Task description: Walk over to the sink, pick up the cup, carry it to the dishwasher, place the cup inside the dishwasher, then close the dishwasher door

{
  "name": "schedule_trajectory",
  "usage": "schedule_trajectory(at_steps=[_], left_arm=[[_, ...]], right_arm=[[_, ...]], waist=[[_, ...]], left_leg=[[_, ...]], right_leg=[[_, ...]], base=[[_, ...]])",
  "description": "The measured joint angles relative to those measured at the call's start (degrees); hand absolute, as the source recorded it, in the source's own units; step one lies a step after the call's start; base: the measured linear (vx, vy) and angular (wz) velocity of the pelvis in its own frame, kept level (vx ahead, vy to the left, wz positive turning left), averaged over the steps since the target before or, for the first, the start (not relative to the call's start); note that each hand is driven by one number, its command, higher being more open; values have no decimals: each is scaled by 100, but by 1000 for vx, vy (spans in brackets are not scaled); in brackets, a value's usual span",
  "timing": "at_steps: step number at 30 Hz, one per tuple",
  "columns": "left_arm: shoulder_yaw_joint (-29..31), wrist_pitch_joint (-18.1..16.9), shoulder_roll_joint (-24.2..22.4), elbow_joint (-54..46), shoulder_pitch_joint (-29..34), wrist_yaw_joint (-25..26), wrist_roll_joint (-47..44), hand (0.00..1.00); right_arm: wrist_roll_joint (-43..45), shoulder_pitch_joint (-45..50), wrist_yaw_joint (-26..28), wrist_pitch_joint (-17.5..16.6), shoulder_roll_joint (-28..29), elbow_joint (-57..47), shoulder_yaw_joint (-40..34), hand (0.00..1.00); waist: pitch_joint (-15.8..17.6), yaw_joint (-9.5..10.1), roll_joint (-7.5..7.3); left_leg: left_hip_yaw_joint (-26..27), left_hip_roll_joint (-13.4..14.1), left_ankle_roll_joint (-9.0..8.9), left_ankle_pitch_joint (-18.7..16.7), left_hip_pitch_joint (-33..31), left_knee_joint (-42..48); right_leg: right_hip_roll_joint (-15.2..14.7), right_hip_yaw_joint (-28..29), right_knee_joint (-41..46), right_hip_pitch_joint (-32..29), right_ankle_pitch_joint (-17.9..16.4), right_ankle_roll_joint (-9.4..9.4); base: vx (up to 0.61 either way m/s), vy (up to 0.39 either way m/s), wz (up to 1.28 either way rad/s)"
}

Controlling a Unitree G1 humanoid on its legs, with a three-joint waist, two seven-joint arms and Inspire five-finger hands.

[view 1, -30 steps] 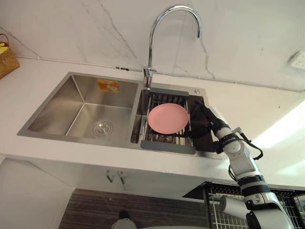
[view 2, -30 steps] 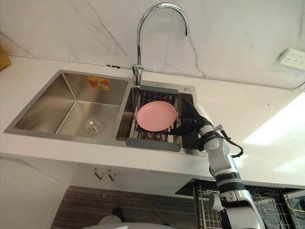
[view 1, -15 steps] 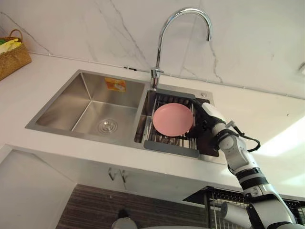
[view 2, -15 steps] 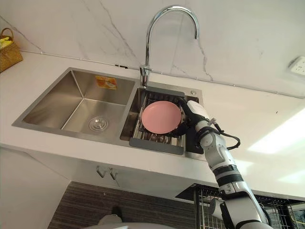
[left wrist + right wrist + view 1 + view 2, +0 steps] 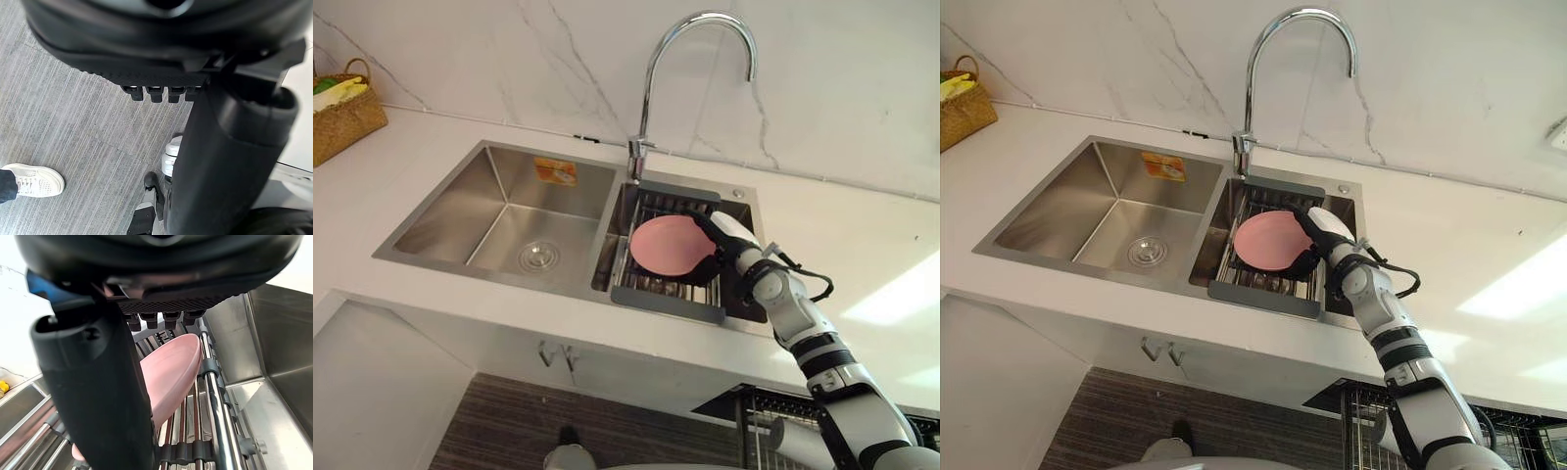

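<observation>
Right hand [image 5: 732, 238] has shifted from beside the rack [image 5: 666, 302] onto the pink plate [image 5: 661, 245], its fingers wide open.

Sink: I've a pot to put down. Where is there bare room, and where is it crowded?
Free: the left basin, bare but for its drain; the counter between basket and sink; the counter right of the sink. Crowded: the right basin, where the rack, the plate and the right hand sit.

Silver-grey arm [image 5: 800, 323], dark right hand [image 5: 722, 253], white cover [image 5: 736, 228]
</observation>
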Motion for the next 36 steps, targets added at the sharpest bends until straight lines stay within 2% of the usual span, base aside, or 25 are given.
schedule_trajectory(at_steps=[4, 14, 23, 28, 33, 34, 36], left_arm=[[0, 38, 8, -51, 1, 0, 23, 100], [-1, 66, 52, -105, -23, -14, 102, 100], [-1, 80, 60, -104, -56, -21, 102, 100], [-1, 83, 63, -104, -75, -24, 103, 100], [-1, 82, 64, -104, -85, -32, 102, 100], [0, 82, 65, -104, -85, -34, 102, 100], [1, 82, 64, -104, -84, -37, 102, 100]], right_arm=[[-288, -2, 154, -352, 0, -25, 4, 100], [-770, -88, 245, -600, -4, -27, 531, 100], [-1258, -120, 224, -703, -4, -10, 545, 100], [-1820, -233, -327, -571, 4, 105, 643, 100], [-1857, -239, -944, -360, 44, 308, 653, 100], [-1858, -239, -1013, -344, 51, 354, 653, 0], [-1866, -239, -1232, -333, 76, 448, 648, 0]], waist=[[10, 3, -16], [69, 14, -104], [86, 72, -115], [99, 95, -120], [106, 110, -121], [106, 110, -120], [111, 106, -116]], left_leg=[[25, -16, 13, 8, 10, 5], [89, -14, 46, 3, -6, 15], [100, -20, 27, 38, -13, 13], [72, -28, 29, 38, -29, 14], [26, -35, 29, 38, -58, 15], [24, -35, 29, 37, -63, 16], [24, -33, 28, 37, -68, 18]], right_leg=[[-41, 65, 60, -38, -15, -6], [-64, 148, 99, -116, -74, 10], [-66, 146, 93, -132, -62, -11], [-74, 120, 94, -128, -61, -11], [-81, 78, 93, -112, -61, -10], [-81, 74, 92, -112, -63, -8], [-80, 72, 88, -112, -66, -3]], base=[[-2, 25, -4], [-9, 23, -2], [14, 6, 0], [21, 11, 2], [6, 3, 5], [0, 0, 0], [0, 0, 0]])
